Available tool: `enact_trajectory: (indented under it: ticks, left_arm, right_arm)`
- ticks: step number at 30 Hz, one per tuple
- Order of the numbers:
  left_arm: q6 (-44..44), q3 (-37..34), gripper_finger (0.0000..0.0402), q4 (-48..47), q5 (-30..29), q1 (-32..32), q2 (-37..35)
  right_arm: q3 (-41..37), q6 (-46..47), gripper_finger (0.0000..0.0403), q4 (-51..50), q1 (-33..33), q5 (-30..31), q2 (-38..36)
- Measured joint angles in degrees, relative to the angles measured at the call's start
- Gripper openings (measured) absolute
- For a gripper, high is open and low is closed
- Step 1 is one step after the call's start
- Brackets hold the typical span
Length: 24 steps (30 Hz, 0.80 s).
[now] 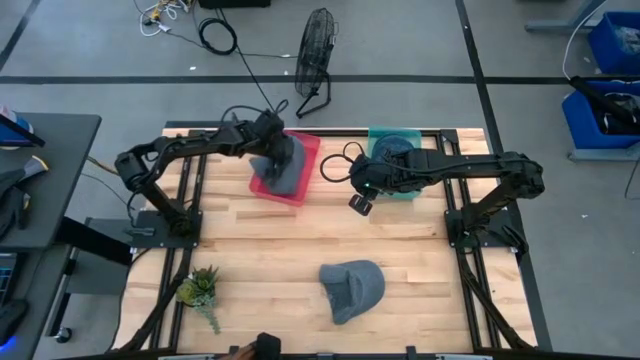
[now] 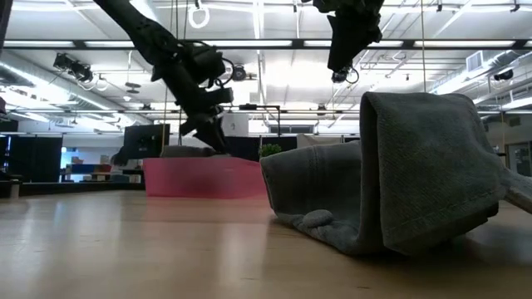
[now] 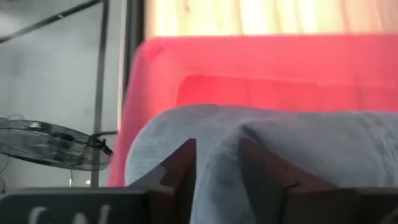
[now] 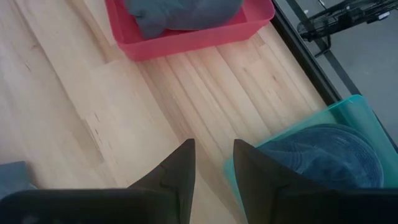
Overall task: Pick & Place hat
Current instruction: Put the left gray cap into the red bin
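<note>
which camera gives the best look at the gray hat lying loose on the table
The high view: the whole gray hat shows from above on bare wood near the front edge. The low view shows it close up from the side. The left wrist view misses it.

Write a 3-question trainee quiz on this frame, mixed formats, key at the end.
1. True or false: the left hand is pinching the grey hat that lies in the red bin.
2. Multiple choice: where is the right hand? A) inside the teal bin B) above bare table beside the teal bin C) on the loose hat at the table's front
3. Fill in: the small plant sits near the table's front ____ corner in the high view.

Key: 1 false; 2 B; 3 left. The loose grey hat lies untouched on the table.
</note>
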Motion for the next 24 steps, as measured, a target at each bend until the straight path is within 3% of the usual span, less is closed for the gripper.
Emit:
enact_trajectory:
  ticks: [6,15,21,24]
  left_arm:
    - [-2.89,0.0,0.0174,-0.4,-4.69,-1.91,-4.43]
    - [-10.17,0.04,0.0169,-8.49,-5.43,-5.37,-20.69]
    - [-26.53,-0.01,0.0166,-19.87,-7.19,-2.44,-24.42]
    - [-31.18,-2.88,0.0157,-16.9,-7.56,-1.45,-22.98]
  right_arm:
    - [0.0,0.44,0.0112,0.0,0.11,-0.46,0.0]
    - [0.0,4.67,0.0112,-0.37,4.04,-1.0,0.0]
    - [0.0,9.39,0.0112,-1.65,8.59,-3.61,0.0]
    - [0.0,9.85,0.0112,-1.07,10.74,-3.58,-0.02]
